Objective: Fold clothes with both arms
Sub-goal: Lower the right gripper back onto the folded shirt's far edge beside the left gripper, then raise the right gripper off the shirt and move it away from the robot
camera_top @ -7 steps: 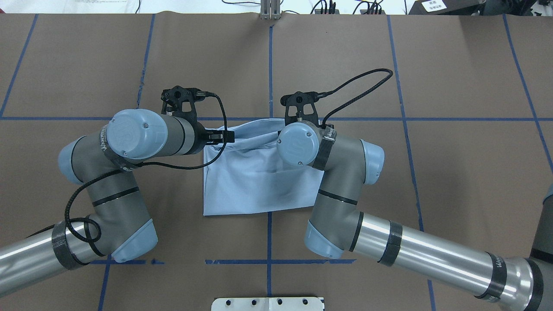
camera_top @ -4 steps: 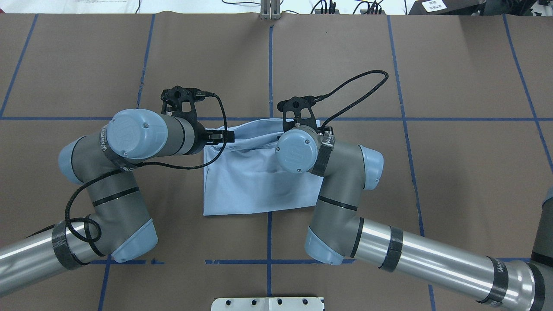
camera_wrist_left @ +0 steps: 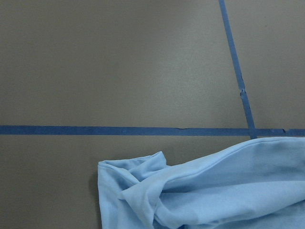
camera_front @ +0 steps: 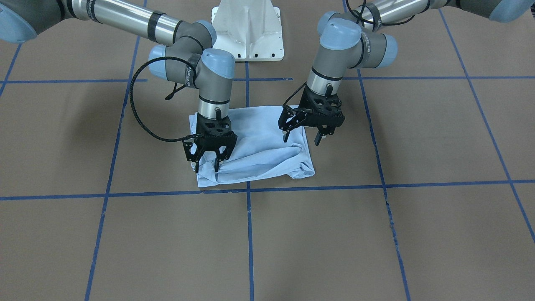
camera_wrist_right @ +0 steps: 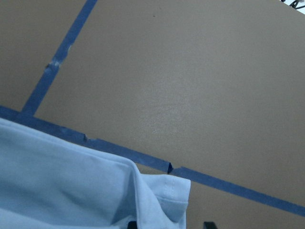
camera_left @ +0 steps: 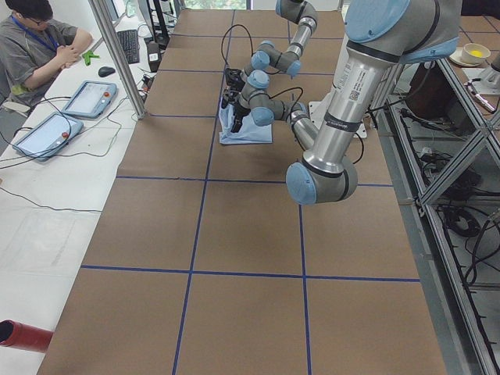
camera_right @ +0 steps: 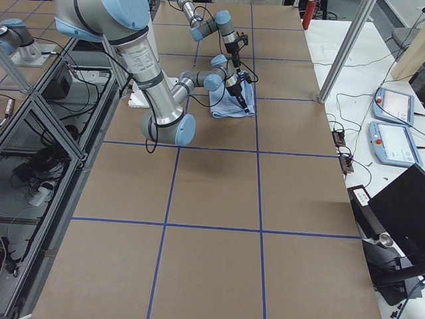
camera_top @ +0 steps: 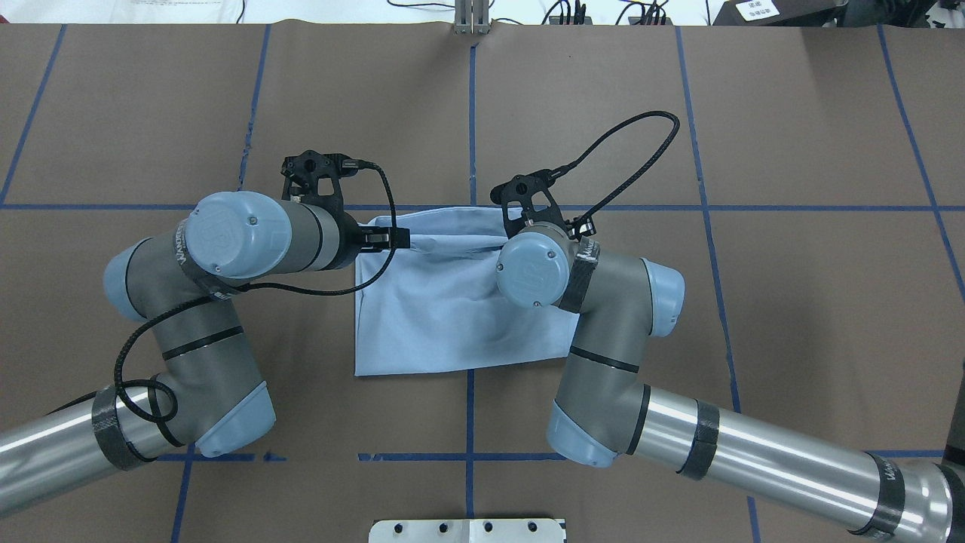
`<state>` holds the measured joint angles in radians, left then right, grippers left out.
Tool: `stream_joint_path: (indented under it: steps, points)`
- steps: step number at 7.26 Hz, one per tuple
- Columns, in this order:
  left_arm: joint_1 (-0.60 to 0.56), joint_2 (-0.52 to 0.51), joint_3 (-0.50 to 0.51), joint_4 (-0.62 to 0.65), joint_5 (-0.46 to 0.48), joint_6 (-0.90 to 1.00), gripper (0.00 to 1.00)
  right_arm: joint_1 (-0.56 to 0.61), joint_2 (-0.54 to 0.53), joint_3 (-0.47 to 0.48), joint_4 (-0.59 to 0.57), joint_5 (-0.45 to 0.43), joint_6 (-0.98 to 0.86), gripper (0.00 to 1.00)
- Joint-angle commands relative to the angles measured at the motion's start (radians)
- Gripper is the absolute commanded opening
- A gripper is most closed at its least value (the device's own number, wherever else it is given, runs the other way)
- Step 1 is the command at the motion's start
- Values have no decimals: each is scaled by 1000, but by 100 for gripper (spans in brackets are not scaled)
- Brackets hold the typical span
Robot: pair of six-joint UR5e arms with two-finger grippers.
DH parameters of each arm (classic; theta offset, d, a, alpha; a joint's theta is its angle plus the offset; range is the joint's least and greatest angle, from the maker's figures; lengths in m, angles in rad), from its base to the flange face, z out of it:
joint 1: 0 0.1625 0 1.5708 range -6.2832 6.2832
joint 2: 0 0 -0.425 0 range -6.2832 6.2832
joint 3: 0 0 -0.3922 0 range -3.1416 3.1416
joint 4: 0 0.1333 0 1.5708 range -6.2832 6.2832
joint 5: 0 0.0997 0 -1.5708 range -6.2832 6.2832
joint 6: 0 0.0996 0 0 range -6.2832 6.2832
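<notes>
The surface [camera_front: 376, 234] is covered in brown paper and crossed by blue tape lines [camera_front: 249, 234] that form a grid. In the exterior left view a person [camera_left: 35, 39] sits at a white desk in the upper left of the frame, with two tablets [camera_left: 90, 98] beside the surface. The robot's white pedestal [camera_front: 247, 33] stands at the top centre of the front-facing view.

The light blue T-shirt [camera_front: 259, 142] lies folded into a rough rectangle at the centre of that view. It is bunched along its lower edge, just above a horizontal tape line.

The left hand [camera_front: 301, 139], right of centre, is released and grips nothing. Its fingers are spread and hang above the shirt's right edge. The right hand [camera_front: 206, 166], left of centre, is only about half open over the shirt's lower left corner. Its wrist view shows the cloth corner lying between the two fingertips. Whether they touch the fabric cannot be told.

From overhead, the right arm [camera_top: 528, 271] covers its own hand and part of the shirt.
</notes>
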<state>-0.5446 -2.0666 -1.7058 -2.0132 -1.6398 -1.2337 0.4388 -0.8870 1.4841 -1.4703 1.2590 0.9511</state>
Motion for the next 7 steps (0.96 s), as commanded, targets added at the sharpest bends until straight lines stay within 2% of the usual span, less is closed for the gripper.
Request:
stream_joint_path:
  steps: [1,4,5,7]
  points:
    - [0,0,2,-4,0,-1,100,0,-1,4,-1,-1,-76,42]
    - [0,-1,2,-4,0,-1,100,98,-1,-24,11,8,-172,40]
    - [0,-1,0,-4,0,-1,100,132,2,-24,30,44,-176,40]
    - [6,-3,5,4,0,-1,100,208,10,-22,132,216,-163,41]
